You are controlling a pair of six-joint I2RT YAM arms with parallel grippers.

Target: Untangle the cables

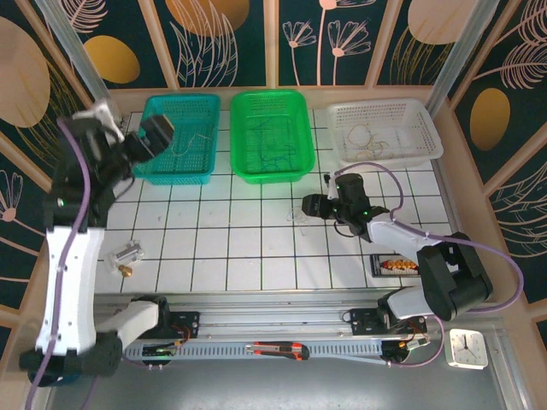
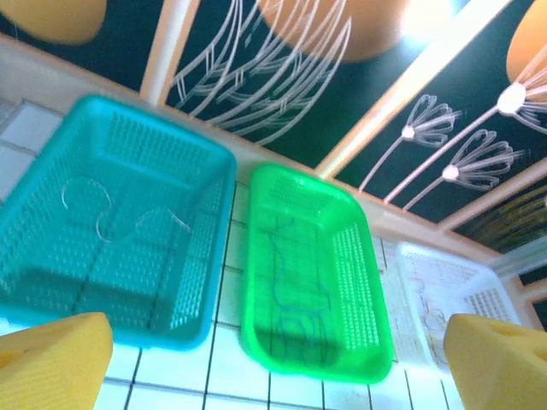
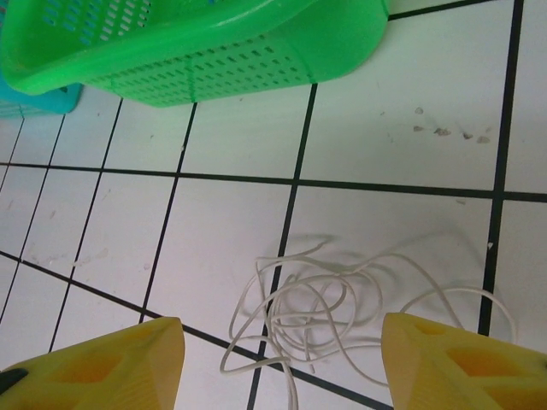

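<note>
A tangle of thin white cables lies on the white tiled table, also seen as a faint cable knot in the top view. My right gripper hangs low over it, open, with one yellow finger on each side of the tangle and neither touching it. In the top view the right gripper is just right of the knot. My left gripper is open and empty, raised in front of the teal basket. A white cable lies in that basket.
The green basket holds dark blue cables. The white basket holds pale yellow loops. A clear plastic piece lies front left and a dark packet front right. A small clock sits by the right base.
</note>
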